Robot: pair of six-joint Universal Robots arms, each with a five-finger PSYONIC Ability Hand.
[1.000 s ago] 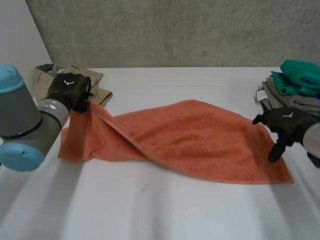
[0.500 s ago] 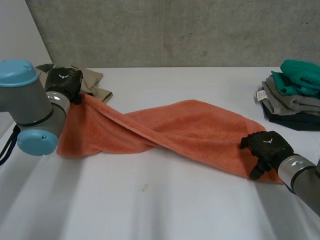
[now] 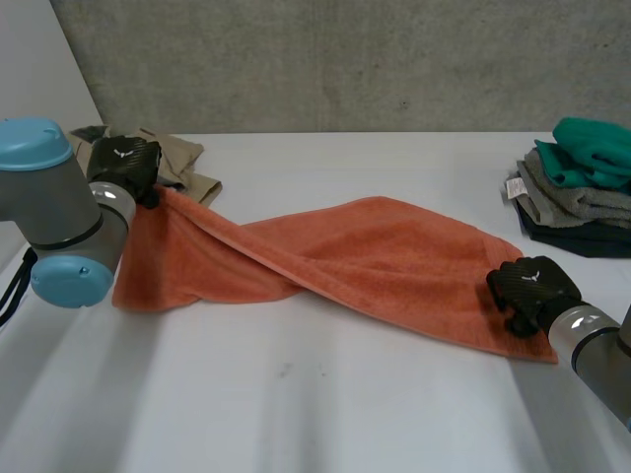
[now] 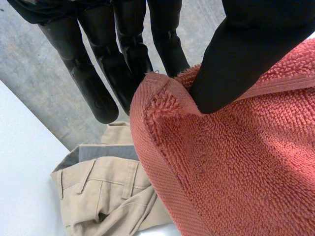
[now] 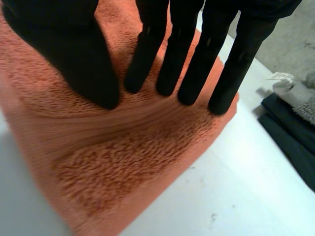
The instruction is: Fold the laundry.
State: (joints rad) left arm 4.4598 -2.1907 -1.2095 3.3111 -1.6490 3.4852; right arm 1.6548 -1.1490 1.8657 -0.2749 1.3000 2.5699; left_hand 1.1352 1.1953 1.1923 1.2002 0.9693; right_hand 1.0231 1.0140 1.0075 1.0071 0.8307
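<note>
The orange towel (image 3: 375, 256) is thick terry cloth with a rough looped pile, and a flat woven band (image 5: 138, 120) runs near its hem. The beige trousers (image 4: 108, 191) are smooth woven cloth. The black fingers (image 5: 197, 64) look matt. The white bench (image 3: 296, 394) is smooth and matt.

A lab: bare concrete wall (image 3: 345, 59), white table (image 3: 296, 414)
</note>
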